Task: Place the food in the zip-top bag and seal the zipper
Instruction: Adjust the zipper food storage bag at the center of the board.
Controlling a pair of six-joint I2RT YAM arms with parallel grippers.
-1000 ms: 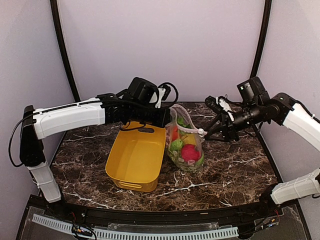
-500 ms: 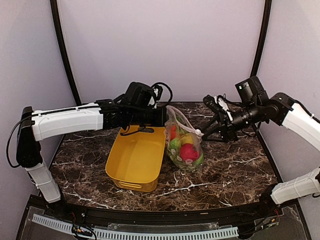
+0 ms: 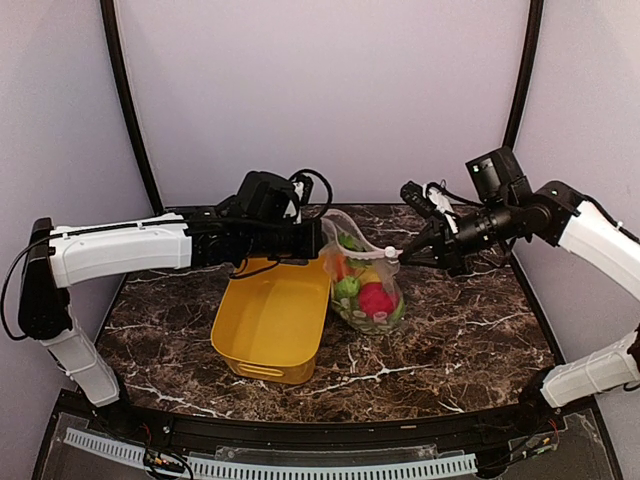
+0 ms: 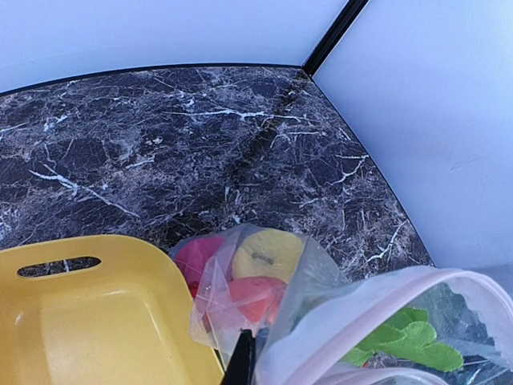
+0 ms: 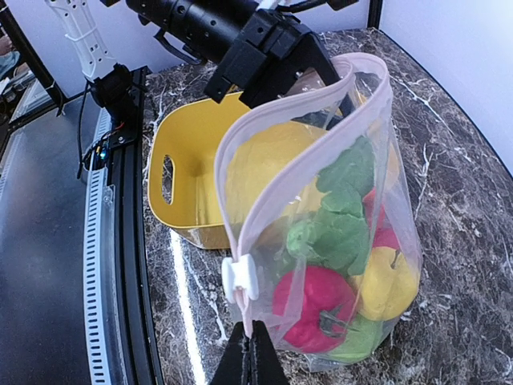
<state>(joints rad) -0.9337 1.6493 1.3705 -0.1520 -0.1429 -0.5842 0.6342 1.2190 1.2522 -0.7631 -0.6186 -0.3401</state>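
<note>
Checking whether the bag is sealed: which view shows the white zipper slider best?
The right wrist view: the slider is close and unobstructed, at the near end of the zipper, which gapes open. The top view shows a white speck beside the right tool. The left wrist view misses it.

Bench (image 3: 460,350): dark marble-pattern top with white veining. Yellow tub (image 3: 270,325) sits on it, left of centre. Filled bag (image 3: 368,300) stands just right of the tub, base on the bench.
</note>
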